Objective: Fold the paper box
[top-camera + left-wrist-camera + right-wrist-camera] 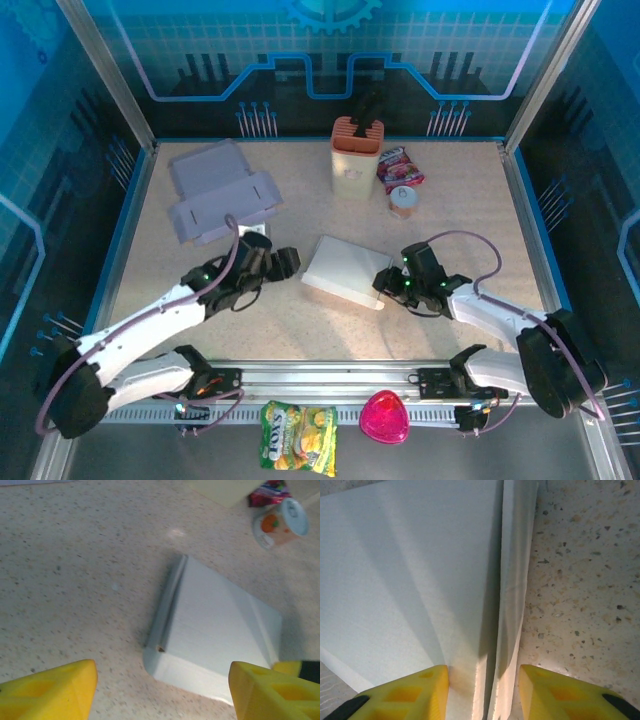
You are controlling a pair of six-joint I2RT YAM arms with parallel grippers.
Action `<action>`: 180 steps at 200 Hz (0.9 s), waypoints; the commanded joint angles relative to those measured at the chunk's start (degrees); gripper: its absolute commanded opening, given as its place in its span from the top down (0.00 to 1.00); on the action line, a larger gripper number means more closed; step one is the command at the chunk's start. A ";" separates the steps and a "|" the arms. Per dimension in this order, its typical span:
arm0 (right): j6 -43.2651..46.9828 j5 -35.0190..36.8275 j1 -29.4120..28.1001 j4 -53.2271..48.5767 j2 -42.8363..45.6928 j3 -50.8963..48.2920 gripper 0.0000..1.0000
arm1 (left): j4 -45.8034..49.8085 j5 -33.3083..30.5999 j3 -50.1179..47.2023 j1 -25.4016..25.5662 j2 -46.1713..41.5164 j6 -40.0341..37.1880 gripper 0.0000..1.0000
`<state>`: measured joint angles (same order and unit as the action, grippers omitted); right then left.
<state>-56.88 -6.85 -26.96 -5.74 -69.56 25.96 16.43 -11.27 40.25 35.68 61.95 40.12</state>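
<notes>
So the white flat-folded paper box [345,270] is lying on the speckled tabletop [460,200], a bit in front of the tall beige-and-orange plastic container [356,160], on the arms' side. The right gripper [385,283] is partly open around the box's edge, with its yellow fingers [420,695] on either side of the wall. The left gripper [288,262], front-left of that container, is spread wide with nothing in it, just short of the box.

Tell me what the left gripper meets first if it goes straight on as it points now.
The white paper box, lying flat ahead of the open left gripper; its near corner probably comes first, though depth is unclear.
</notes>
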 commanded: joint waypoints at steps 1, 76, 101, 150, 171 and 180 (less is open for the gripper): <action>3.17 -0.97 1.16 -1.17 -1.99 1.68 0.58 | -1.56 11.24 3.53 -4.13 6.39 -7.54 0.32; 10.42 -4.25 2.35 -2.12 -9.10 5.70 0.62 | -9.93 15.23 10.14 -6.28 27.51 -13.78 0.38; 13.17 -5.62 2.44 -2.96 -11.42 7.48 0.63 | -10.52 14.67 10.83 -6.95 30.67 -13.60 0.46; 15.22 -6.06 2.44 -3.44 -12.88 8.53 0.66 | -14.93 15.14 7.83 -7.90 32.22 -12.43 0.57; 15.93 -6.23 2.46 -3.58 -12.75 8.67 0.66 | -16.51 15.95 6.55 -8.28 32.85 -12.17 0.64; 16.25 -6.32 2.46 -3.58 -12.54 8.72 0.65 | -16.82 16.27 6.20 -8.42 33.13 -12.00 0.66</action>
<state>-43.16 -12.75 -25.06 -5.96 -81.03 33.98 2.20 3.05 48.27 28.01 93.56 28.38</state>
